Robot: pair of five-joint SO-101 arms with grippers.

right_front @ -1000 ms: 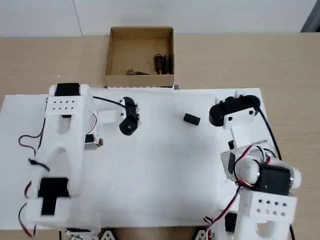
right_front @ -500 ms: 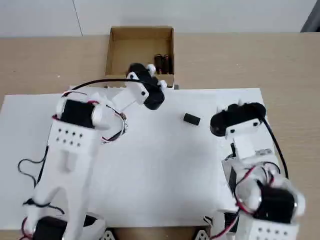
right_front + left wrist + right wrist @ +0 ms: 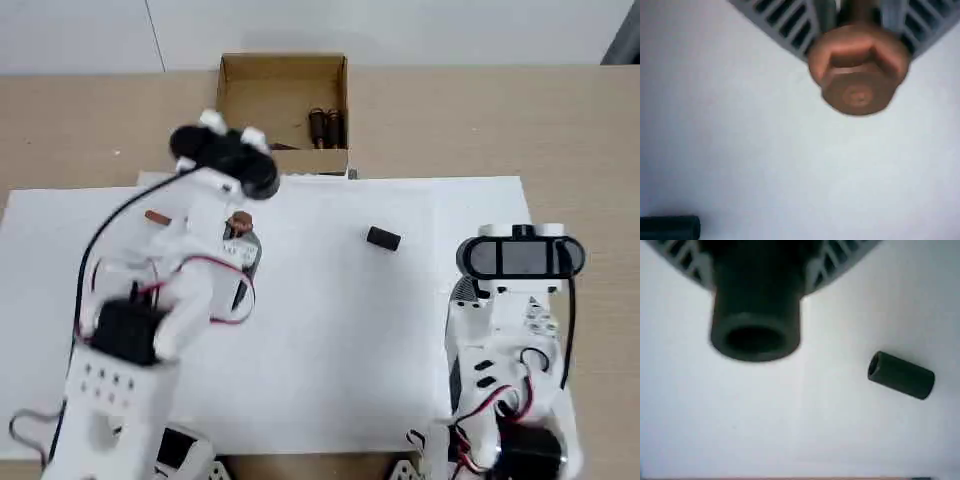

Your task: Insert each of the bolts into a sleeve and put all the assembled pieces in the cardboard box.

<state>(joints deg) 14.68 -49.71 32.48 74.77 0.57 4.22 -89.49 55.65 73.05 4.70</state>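
My left gripper [image 3: 857, 20] is shut on a brown bolt [image 3: 857, 82], its hex head pointing at the wrist camera. From above, that bolt [image 3: 240, 221] sits in the left gripper [image 3: 240, 232] over the white sheet's left part. A second bolt [image 3: 157, 216] lies loose further left. My right gripper [image 3: 757, 275] is shut on a black sleeve [image 3: 756, 315], open end toward the camera. A loose black sleeve [image 3: 383, 238] lies mid-sheet and appears in both wrist views, the sleeve [image 3: 901, 375] and the sleeve [image 3: 670, 227]. The cardboard box [image 3: 228, 105] holds dark assembled pieces [image 3: 325, 125].
The white sheet [image 3: 330, 340] covers the wooden table [image 3: 450, 110]. The box stands just beyond the sheet's far edge. The right arm's body [image 3: 510, 330] stands over the sheet's right side, the left arm's body [image 3: 130, 350] over its left side.
The left arm swung from the box's front edge back left over the sheet, with a bolt now in its gripper. The right arm drew back toward the front.
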